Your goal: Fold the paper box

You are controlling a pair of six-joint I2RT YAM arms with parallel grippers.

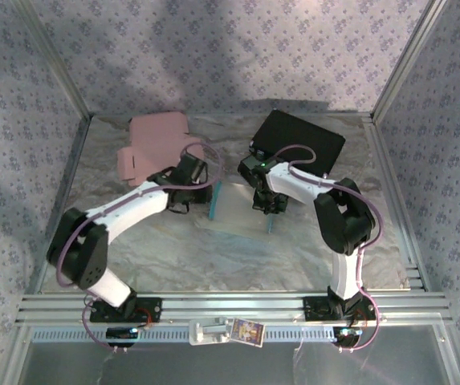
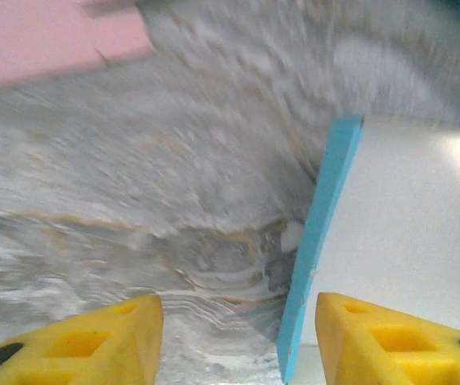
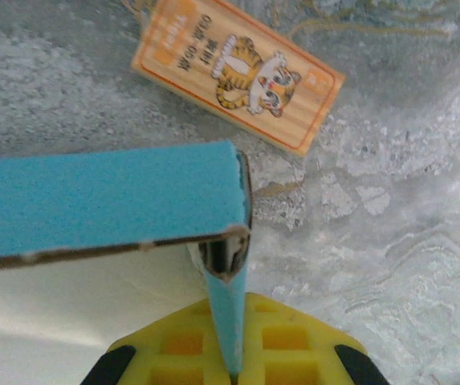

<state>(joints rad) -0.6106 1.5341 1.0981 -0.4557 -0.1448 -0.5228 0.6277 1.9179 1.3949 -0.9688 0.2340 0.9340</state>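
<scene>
Tabletop has a grey marble pattern; floral-patterned walls enclose it. Paper box lies at centre. Left tool at its 9 o'clock, jaws partly apart and empty, above and beside the box's blue wall. Right tool at 3 o'clock, clamped on a blue flap.

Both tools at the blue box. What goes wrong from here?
1. The right tool pinches just one blue flap; pulling may tear it or slip off.
2. The left tool is open above and left of the upright blue wall; closing here would grip only air.
</scene>
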